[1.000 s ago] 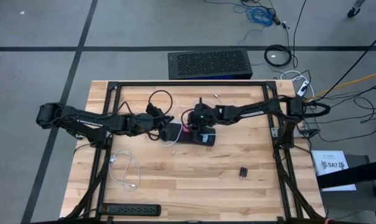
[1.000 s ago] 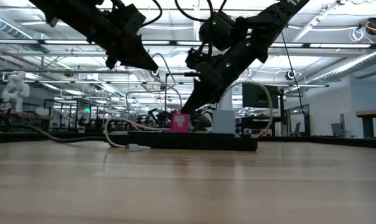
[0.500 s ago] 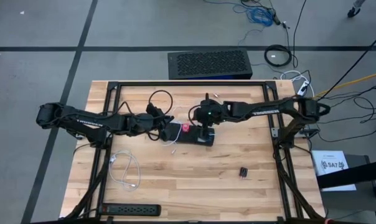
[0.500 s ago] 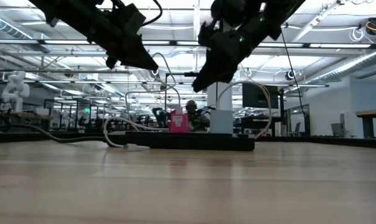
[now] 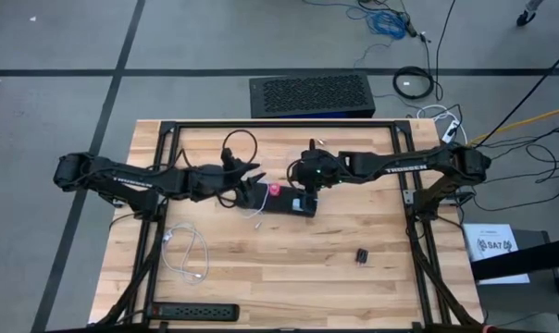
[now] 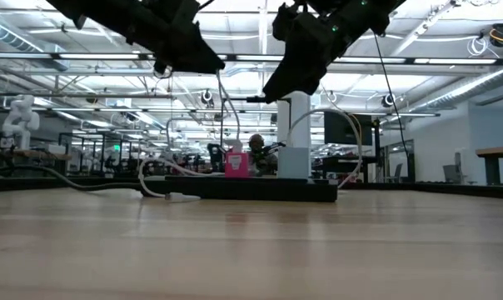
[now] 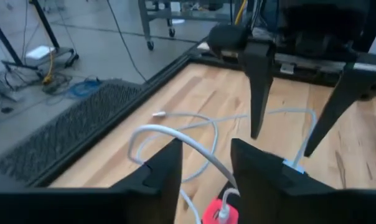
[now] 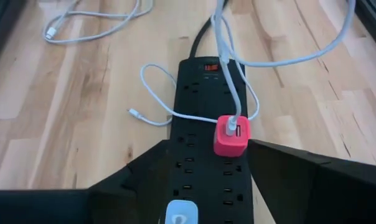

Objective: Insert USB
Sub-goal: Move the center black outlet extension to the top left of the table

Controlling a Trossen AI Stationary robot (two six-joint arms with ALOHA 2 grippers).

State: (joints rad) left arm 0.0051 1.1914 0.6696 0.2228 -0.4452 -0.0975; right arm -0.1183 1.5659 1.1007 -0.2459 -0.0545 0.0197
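Note:
A black power strip [image 5: 281, 201] lies flat at the table's middle. A pink charger [image 8: 231, 139] is plugged into it, and a white USB cable [image 8: 233, 93] sticks into the charger's top. A white plug [image 8: 178, 215] sits in the strip beside it. My left gripper [image 7: 206, 165] hovers open above the strip's left end; the cable runs up between its fingers, and no touch shows. My right gripper [image 8: 200, 180] hangs open above the strip [image 6: 251, 190], clear of the charger [image 6: 237, 163].
A loose white cable [image 5: 189, 252] lies coiled at the near left. A second black power strip [image 5: 194, 313] lies along the near edge. A small black part [image 5: 362, 255] lies on bare wood at the near right. Black frame rails [image 5: 279, 124] border the table.
My right gripper has risen from the pink charger and drawn back toward the far right. My left gripper has opened and moved slightly up. The cable now rises in a steeper arc from the charger, which stays plugged into the strip.

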